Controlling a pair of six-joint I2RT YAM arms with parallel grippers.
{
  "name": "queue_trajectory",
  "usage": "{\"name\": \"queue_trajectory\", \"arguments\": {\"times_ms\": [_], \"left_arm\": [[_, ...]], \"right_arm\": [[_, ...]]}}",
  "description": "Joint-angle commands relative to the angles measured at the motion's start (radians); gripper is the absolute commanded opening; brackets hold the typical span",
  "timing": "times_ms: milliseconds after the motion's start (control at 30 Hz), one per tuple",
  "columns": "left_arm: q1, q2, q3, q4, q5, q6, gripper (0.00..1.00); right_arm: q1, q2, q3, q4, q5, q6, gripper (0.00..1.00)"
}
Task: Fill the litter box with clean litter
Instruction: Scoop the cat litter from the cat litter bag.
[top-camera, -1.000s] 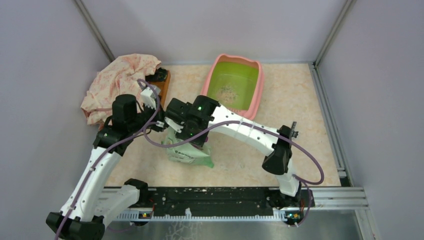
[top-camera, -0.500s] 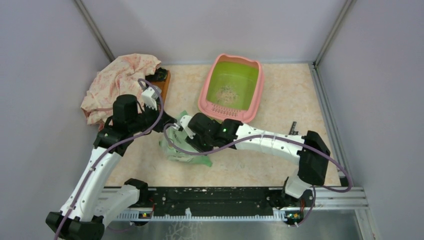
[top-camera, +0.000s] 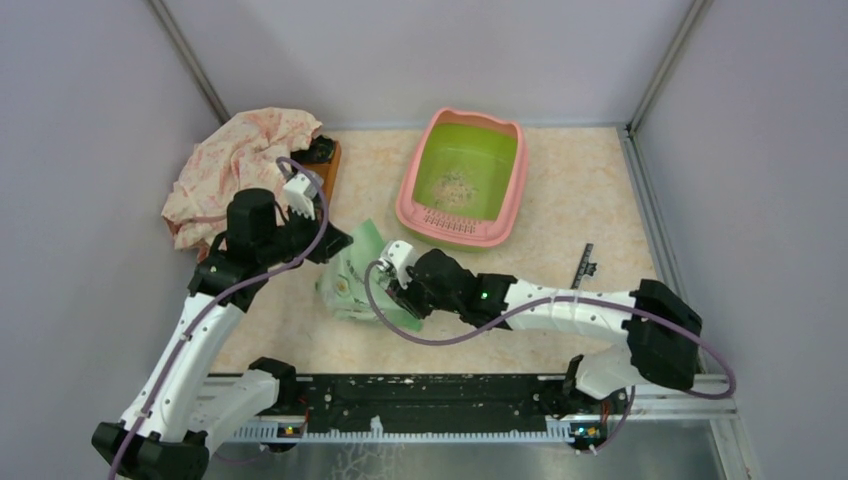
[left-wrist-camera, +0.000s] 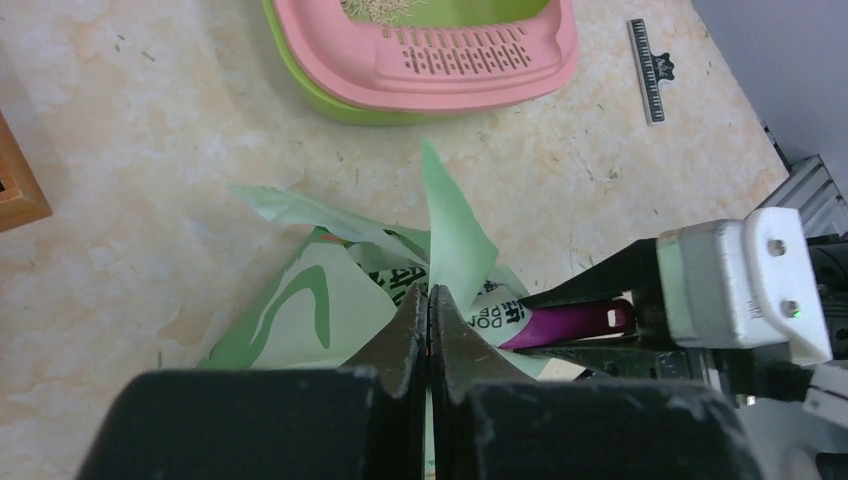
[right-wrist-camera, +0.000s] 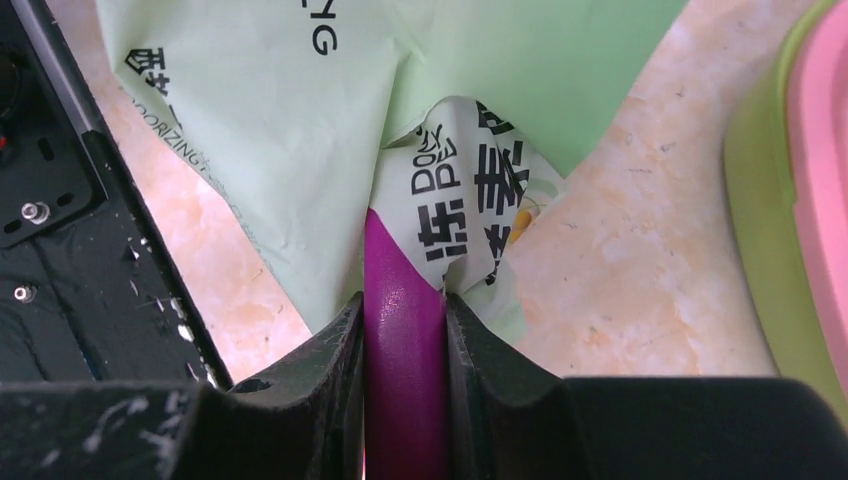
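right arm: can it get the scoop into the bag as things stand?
Probably yes. The left gripper is shut on the bag at its top flap, holding the mouth up. The scoop in the right gripper runs in under the folds. Its head is hidden, so depth is unclear.

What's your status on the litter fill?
Left gripper shut on bag flap; right gripper shut on scoop handle, head hidden in bag. Litter box holds only thin scatter of litter. Nothing between bag and box.

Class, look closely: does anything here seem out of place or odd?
A crumpled cloth lies heaped over a wooden board at the far left, and a small black ruler lies loose right of the litter box.
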Motion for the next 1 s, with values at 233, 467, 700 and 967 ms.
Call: {"name": "queue_trajectory", "arguments": {"times_ms": [233, 467, 700, 967], "left_arm": [[-0.013, 0.013, 0.056, 0.097, 0.059, -0.009, 0.0], [-0.013, 0.03, 0.073, 0.089, 0.043, -0.005, 0.0], [-0.012, 0.048, 0.084, 0.094, 0.043, -0.007, 0.0], [-0.012, 0.065, 0.097, 0.087, 0.034, -0.001, 0.0]], "right_arm": [[-0.009, -0.343, -0.239, 0.216, 0.154, 0.001, 0.0], [-0.003, -0.485, -0.299, 0.178, 0.204, -0.004, 0.0], [0.03, -0.65, -0.345, 0.073, 0.27, -0.017, 0.0], [0.086, -0.823, -0.394, -0.011, 0.341, 0.008, 0.0]]}}
